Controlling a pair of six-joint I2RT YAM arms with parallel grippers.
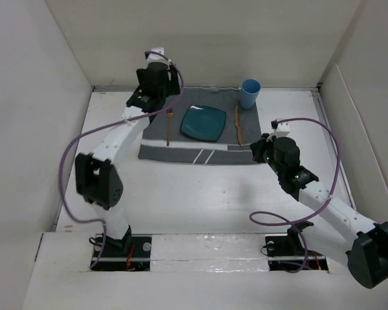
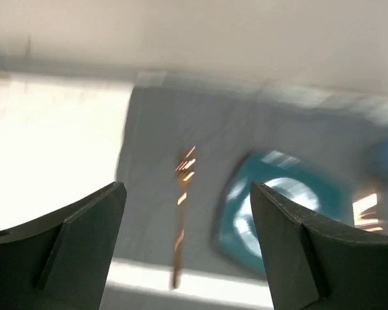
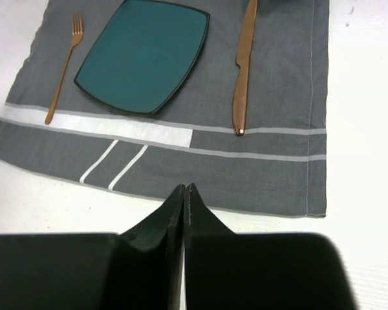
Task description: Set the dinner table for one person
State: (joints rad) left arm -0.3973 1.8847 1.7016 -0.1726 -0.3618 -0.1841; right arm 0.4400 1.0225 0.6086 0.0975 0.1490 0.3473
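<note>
On the white dinner table point(image 1: 181, 194) lies a grey striped placemat point(image 1: 181, 154). A teal square plate point(image 1: 203, 123) sits on it, with a copper fork point(image 1: 169, 126) to its left and a copper knife point(image 1: 238, 125) to its right. A blue cup point(image 1: 249, 93) stands at the mat's far right corner. My left gripper point(image 1: 142, 102) is open and empty above the mat's far left corner; its blurred view shows the fork point(image 2: 180, 213) and plate point(image 2: 278, 206). My right gripper point(image 3: 184, 188) is shut and empty at the mat's near right edge, facing plate point(image 3: 142, 55), fork point(image 3: 63, 68) and knife point(image 3: 243, 68).
White walls box in the table on the left, back and right point(image 1: 368, 123). Purple cables loop off both arms point(image 1: 71, 155). Bare tabletop lies in front of the mat point(image 3: 368, 194) and to its left point(image 2: 45, 135).
</note>
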